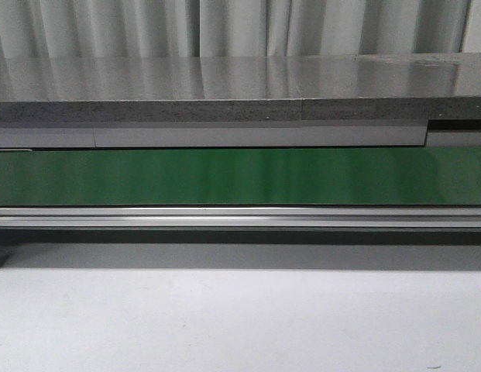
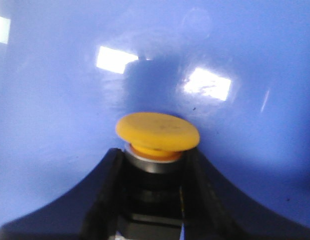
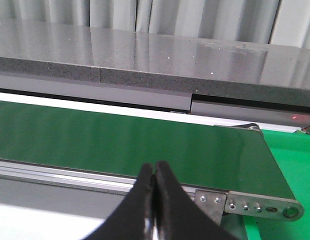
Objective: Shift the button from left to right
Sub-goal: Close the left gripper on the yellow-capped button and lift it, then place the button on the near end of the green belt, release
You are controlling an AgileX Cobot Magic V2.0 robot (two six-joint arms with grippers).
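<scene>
My left gripper (image 2: pixel 154 187), black, two curved fingers: jaws clamped on the button (image 2: pixel 157 137), a small push-button with a round yellow-orange cap, a silver collar under the cap and a dark body below that. The collar and body sit between my left fingers (image 2: pixel 107 192); the cap stands clear of the tips. Beyond the cap, a glossy blue surface (image 2: pixel 55 100) fills the left wrist view, with bright rectangular light reflections and a dark soft shadow just past the cap. Cannot tell whether the button touches the blue surface.

My right gripper (image 3: pixel 155 172), black, same build: jaws together, tips touching, nothing between them. It hangs near the long green conveyor belt (image 3: pixel 120 145), on the near side of it, above the belt's silver aluminium side rail (image 3: pixel 55 172). Towards one end of the belt the rail ends in a metal bracket with bolts (image 3: pixel 254 206); past that end lies a brighter green surface (image 3: pixel 289 165).

Behind the belt: a dark grey speckled stone-like countertop (image 1: pixel 225 85), polished, reflecting the pale pleated curtain (image 1: pixel 248 27) at the back. A lighter grey panel (image 1: pixel 255 136) runs between countertop edge and belt.

In front of the belt: a plain white tabletop (image 1: pixel 225 318). Neither gripper nor the button shows in the front view.
</scene>
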